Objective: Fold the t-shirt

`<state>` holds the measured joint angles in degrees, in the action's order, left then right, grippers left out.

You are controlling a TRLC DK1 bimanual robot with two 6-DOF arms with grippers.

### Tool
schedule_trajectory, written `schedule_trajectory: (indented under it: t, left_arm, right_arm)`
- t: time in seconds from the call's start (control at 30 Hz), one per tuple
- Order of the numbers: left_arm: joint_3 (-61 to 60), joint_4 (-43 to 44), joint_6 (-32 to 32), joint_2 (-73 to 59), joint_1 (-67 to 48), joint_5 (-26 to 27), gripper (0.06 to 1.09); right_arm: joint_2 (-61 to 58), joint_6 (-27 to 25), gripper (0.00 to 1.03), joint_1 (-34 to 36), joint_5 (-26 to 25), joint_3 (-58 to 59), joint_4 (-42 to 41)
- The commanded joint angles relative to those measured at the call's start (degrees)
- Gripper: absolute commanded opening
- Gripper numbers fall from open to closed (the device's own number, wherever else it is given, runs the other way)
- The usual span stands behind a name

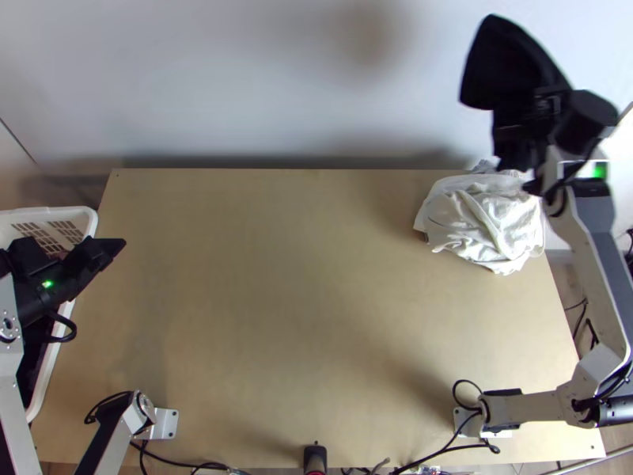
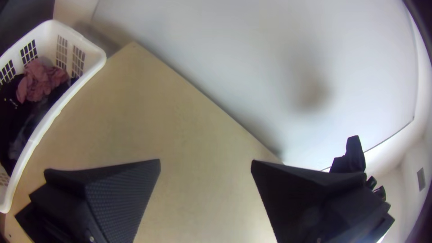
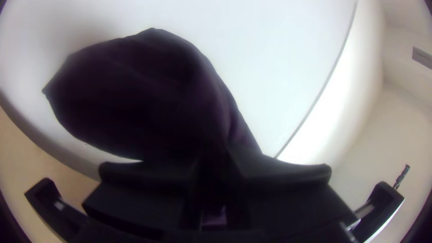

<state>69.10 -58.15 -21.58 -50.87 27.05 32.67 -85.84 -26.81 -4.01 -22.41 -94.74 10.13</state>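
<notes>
Table (image 1: 277,301); left wrist view: laundry (image 2: 38,81); left gripper (image 1: 73,245) wide; right gripper (image 1: 530,119) holding dark cloth (image 1: 505,67)

bright diffuse light, soft shadows, dark fisheye corners

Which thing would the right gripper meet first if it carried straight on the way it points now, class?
Most likely the white wall, with the dark cloth that the right gripper holds touching it first; how far off the wall is, the views leave unclear.
</notes>
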Motion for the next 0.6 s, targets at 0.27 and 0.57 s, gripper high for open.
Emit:
schedule_trajectory:
  t: [0.27,0.57]
  left_arm:
    - [-2.92,2.60,-0.65,-0.98,0.20,-0.06,1.04]
    - [-6.00,5.86,-0.13,-1.07,0.20,-0.06,1.04]
  right_arm:
    - [4.28,-9.75,0.04,11.13,10.46,2.54,1.82]
    - [9.47,-16.52,0.04,11.04,12.39,15.90,-1.08]
